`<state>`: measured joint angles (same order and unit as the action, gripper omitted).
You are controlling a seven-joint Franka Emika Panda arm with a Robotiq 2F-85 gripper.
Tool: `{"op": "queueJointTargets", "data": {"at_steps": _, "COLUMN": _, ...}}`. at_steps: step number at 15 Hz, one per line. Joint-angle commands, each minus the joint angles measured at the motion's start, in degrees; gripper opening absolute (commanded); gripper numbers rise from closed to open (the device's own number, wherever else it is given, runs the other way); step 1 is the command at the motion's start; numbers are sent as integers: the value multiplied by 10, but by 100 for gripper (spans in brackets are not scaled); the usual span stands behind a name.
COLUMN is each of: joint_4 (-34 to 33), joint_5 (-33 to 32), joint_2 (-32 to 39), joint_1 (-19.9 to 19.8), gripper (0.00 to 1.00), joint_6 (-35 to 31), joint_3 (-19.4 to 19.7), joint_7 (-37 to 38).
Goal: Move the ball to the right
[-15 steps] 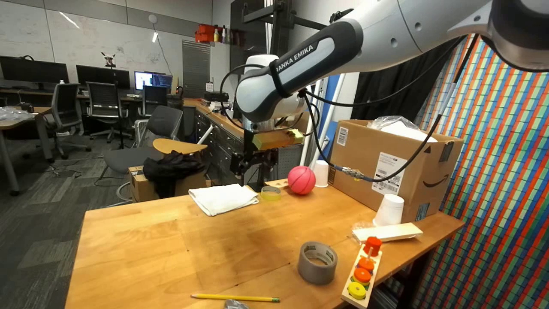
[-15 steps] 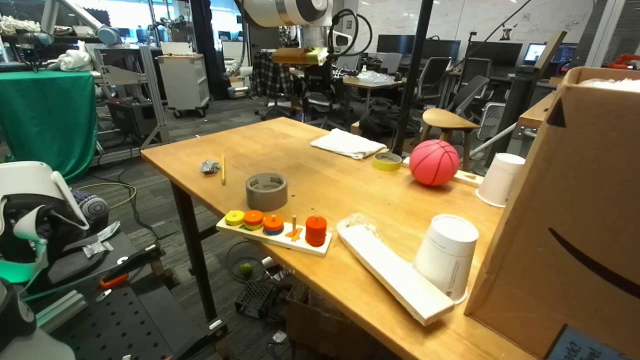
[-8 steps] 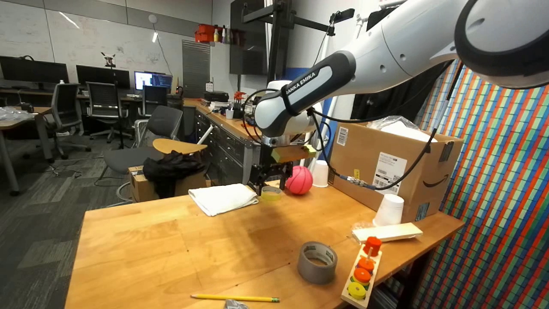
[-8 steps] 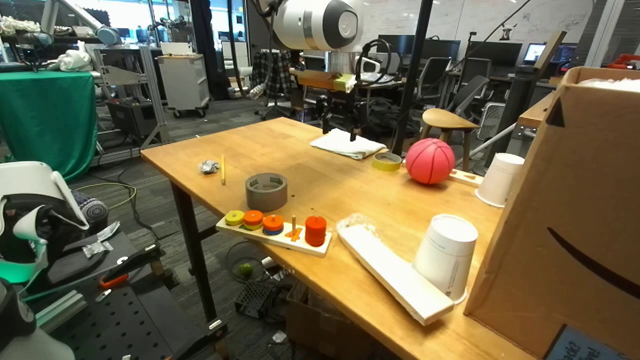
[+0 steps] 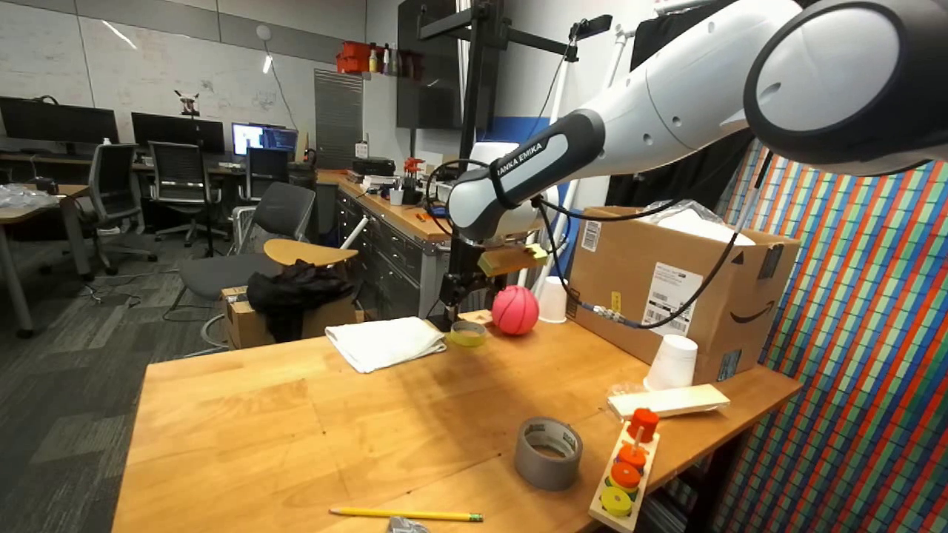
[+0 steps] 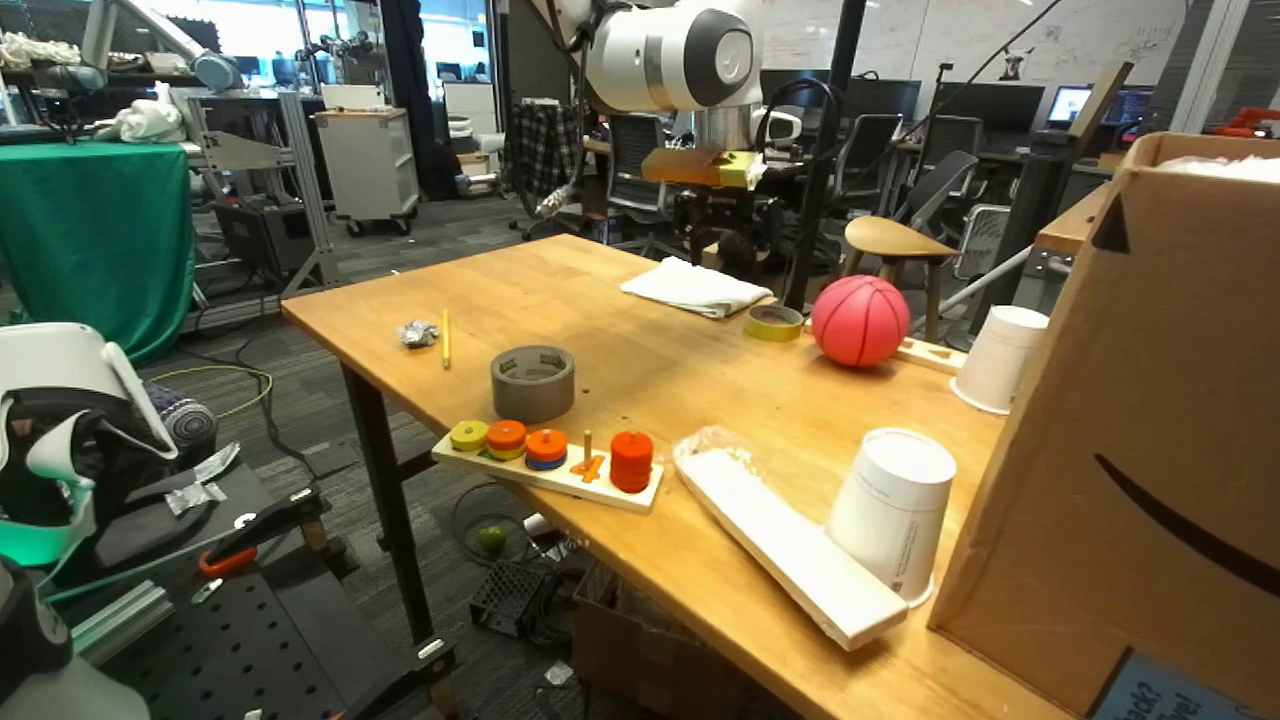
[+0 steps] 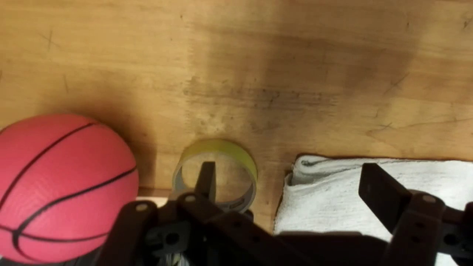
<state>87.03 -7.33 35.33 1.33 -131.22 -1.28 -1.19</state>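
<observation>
**A round ball needs two gentle sides**

My jaws are spread wide and hold nothing. In the wrist view, one of my fingers (image 7: 207, 179) shows in front of the yellow tape ring (image 7: 221, 146), the other in front of the white cloth (image 7: 332, 203). The pink ball (image 7: 70, 184) sits near the edge of the tabletop (image 5: 333, 414), just beside the ring and outside my jaws.

I think my job now is to get the ball. I should go over the ring without bumping it, stop above the ball's middle, then drop straight down, one finger on each side. The ball looks fat, so it may be a tight fit. If one side touches first, it could roll off the edge. A soft squeeze at its widest part should do. A white cup (image 6: 1003, 358) stands near it, so I should lift before I go right.
</observation>
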Motion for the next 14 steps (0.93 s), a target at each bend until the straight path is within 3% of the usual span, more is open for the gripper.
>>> {"op": "queueJointTargets", "data": {"at_steps": 1, "joint_4": 6, "joint_5": -49, "joint_2": -6, "joint_1": 19, "gripper": 100, "joint_6": -63, "joint_3": 16, "joint_7": -29}}
{"op": "queueJointTargets", "data": {"at_steps": 9, "joint_4": 54, "joint_5": -95, "joint_2": 3, "joint_1": 19, "gripper": 100, "joint_6": -221, "joint_3": 28, "joint_7": -54}}
{"op": "queueJointTargets", "data": {"at_steps": 14, "joint_4": 63, "joint_5": -168, "joint_2": 3, "joint_1": 30, "gripper": 100, "joint_6": -279, "joint_3": 78, "joint_7": -70}}
